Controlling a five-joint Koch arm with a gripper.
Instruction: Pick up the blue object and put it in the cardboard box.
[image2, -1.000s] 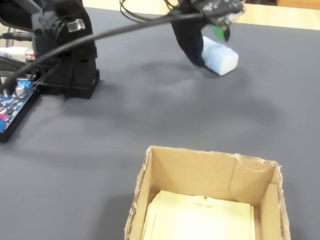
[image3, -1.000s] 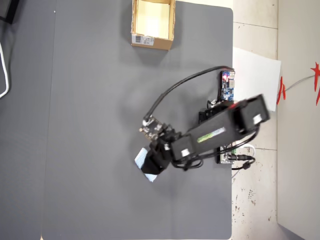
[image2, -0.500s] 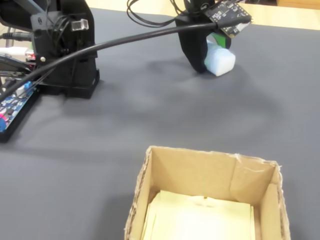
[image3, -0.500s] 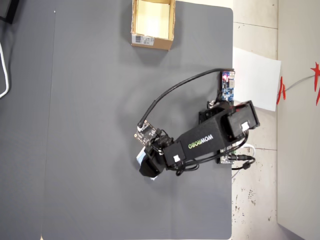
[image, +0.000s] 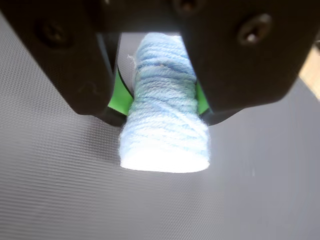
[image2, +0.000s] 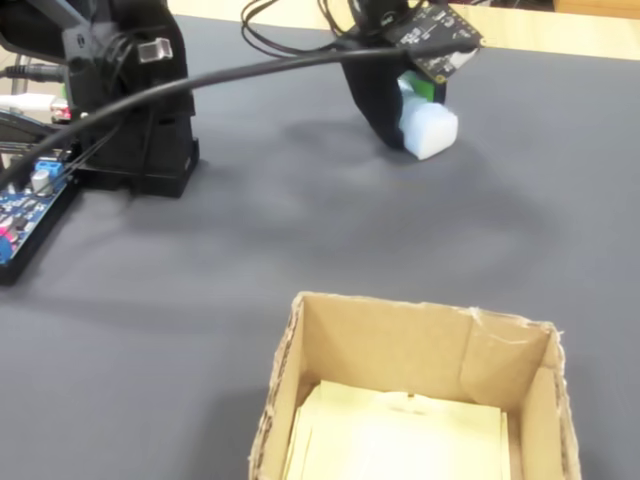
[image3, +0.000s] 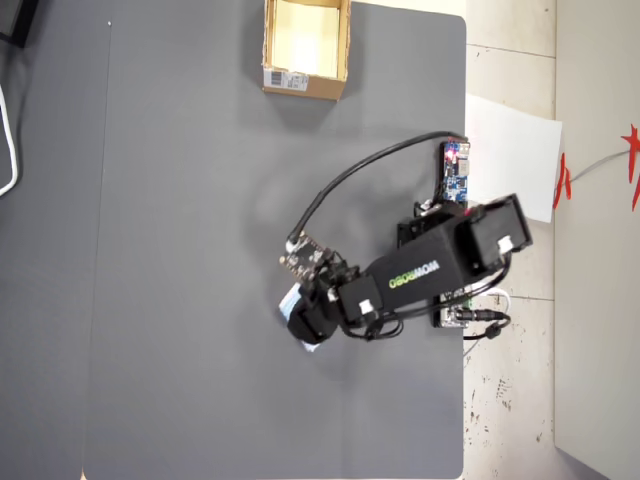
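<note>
Claw (image: 165, 107) of mine is clamped on the blue object (image: 165, 130), green-lined jaws pressing its two sides so it bulges below them. Its lower end sits at the grey table (image2: 300, 230). Well apart, at the table's far edge in the overhead view, stands the cardboard box (image3: 342, 50).

We see dark grey mat (image3: 200, 250) covering counter, fine woven texture in wrist view. Blue circuit board (image3: 456, 172) at counter's right edge in overhead view; in fixed view same board (image2: 22, 215) sits at left edge. White paper sheet (image3: 510, 155) lies on tiled floor (image3: 505, 400) just beyond that edge. Red marking (image3: 630, 160) further right.
</note>
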